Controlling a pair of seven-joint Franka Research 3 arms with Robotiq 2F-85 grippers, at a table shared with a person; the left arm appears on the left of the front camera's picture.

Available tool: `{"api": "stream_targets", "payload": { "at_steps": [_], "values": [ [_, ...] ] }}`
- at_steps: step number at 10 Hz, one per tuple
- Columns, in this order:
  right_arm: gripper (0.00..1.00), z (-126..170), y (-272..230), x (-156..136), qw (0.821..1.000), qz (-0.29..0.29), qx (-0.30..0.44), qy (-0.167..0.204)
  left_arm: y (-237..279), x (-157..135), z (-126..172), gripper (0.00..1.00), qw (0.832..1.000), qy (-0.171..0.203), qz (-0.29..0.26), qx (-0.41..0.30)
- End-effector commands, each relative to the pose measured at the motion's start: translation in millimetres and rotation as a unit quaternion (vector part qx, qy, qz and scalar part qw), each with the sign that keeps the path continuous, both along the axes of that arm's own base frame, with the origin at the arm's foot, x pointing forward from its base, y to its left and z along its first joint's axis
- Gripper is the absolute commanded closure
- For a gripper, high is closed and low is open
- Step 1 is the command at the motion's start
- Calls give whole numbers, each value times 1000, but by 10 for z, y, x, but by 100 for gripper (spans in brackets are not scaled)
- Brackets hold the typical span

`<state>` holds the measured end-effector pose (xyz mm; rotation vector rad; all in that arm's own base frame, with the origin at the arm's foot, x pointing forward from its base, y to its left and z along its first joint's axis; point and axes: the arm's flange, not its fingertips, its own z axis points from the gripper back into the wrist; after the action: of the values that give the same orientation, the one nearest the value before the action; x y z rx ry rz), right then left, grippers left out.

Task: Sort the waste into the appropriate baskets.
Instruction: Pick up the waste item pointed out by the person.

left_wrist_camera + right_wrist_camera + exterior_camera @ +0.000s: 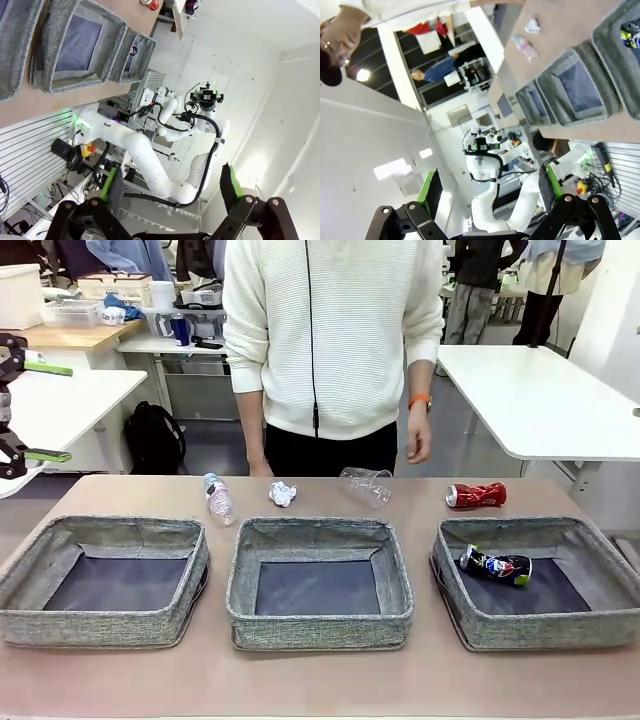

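Three grey baskets stand in a row: left (100, 625), middle (320, 628) and right (550, 632). A dark crushed can (496, 565) lies in the right basket. Behind the baskets on the table lie a clear bottle (217, 498), crumpled white paper (283, 493), a clear cup (366, 483) and a red can (476, 495). My left gripper (50, 412) hangs open at the far left, well away from the waste. In the left wrist view that gripper (171, 185) is open and holds nothing. In the right wrist view my right gripper (489, 190) is likewise open, far from the baskets (580, 85).
A person in a white sweater (330, 340) stands at the far edge, both hands (420, 445) hanging at the sides. White tables stand at the left (70, 400) and right (540, 400), and a black backpack (155, 435) sits on the floor.
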<state>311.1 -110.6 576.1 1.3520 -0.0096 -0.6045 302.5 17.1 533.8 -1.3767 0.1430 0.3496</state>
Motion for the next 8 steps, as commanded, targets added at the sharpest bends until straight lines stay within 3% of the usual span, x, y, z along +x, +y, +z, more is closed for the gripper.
{"api": "stream_targets", "payload": {
  "at_steps": [1, 8],
  "values": [
    [0, 12, -10, -6, 1000, 4, 5, -4, 41, -18, 15, 0, 1000, -7, -8, 0],
    [0, 12, -10, -6, 1000, 4, 5, -4, 41, -18, 15, 0, 1000, -7, -8, 0]
  ]
}}
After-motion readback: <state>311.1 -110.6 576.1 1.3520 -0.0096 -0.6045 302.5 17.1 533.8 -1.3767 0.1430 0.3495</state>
